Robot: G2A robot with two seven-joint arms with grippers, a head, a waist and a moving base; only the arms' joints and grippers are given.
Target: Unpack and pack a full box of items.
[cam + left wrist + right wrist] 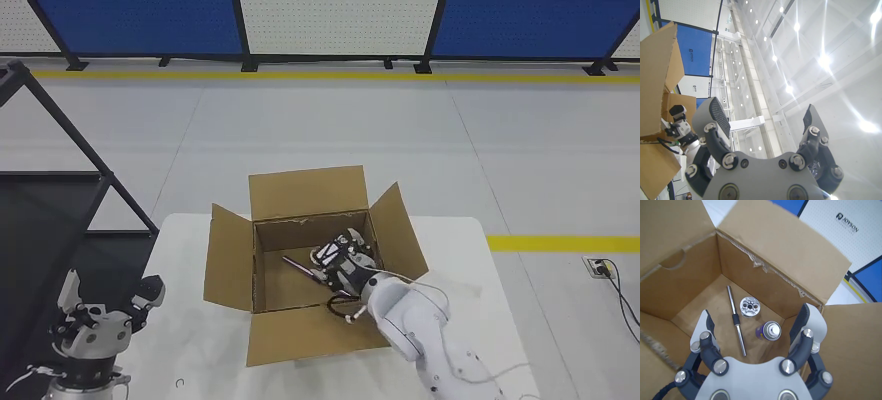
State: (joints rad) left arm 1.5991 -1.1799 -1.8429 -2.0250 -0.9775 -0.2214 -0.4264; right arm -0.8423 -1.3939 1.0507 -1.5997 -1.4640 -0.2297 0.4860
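Note:
An open cardboard box (pixel 305 195) stands on the white table (pixel 195 345) with its flaps spread. On its floor lie a thin metal rod (pixel 735 318) with a black sleeve, a round metal disc (pixel 749 307) with holes, and an upright spray can (pixel 769 331). My right gripper (pixel 755 310) hangs open inside the box above these items, touching none of them; from the top it sits at the box's right side (pixel 338 260). My left gripper (pixel 110 298) is off the table's left front corner, open, empty and pointing up at the ceiling (pixel 762 111).
A black metal rack (pixel 60 200) stands left of the table. One box flap (pixel 657 75) rises beside the left gripper, with the right arm's wrist (pixel 678 123) behind it. Blue and white partition panels (pixel 330 25) close off the far floor.

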